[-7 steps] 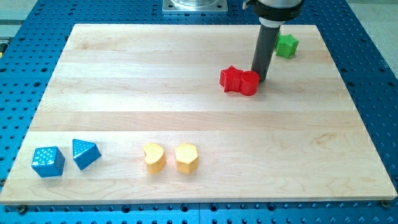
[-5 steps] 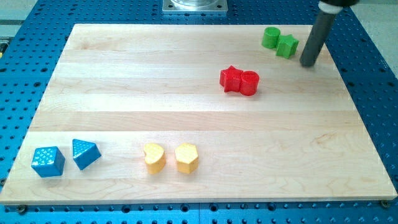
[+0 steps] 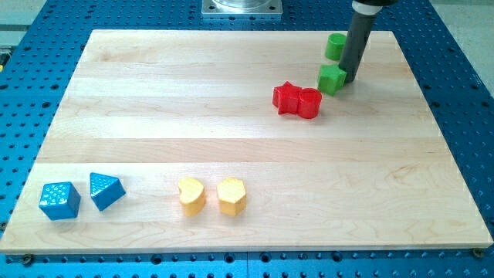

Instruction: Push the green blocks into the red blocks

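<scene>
Touching green block (image 3: 332, 79), my tip (image 3: 349, 81)

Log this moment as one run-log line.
tip: my tip against green star block | green cylinder block behind | red star block, red cylinder block untouched

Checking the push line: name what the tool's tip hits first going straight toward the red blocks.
My tip meets the lower green block first, right beside it; the red cylinder lies beyond.
</scene>
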Available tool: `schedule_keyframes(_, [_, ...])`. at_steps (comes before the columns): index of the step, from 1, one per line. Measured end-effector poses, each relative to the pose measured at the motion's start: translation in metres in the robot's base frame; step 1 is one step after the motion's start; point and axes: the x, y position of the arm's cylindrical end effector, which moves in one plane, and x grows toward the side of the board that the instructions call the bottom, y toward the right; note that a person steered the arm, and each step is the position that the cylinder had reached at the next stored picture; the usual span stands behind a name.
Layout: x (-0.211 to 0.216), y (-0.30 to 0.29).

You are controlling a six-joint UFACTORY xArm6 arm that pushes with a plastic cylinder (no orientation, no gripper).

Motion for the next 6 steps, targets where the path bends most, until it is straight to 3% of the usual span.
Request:
schedule_keyframes(1, [0.014, -0.014])
schedule_keyframes(3, [-0.007, -0.043])
schedule_keyframes(6, [0.017, -0.03])
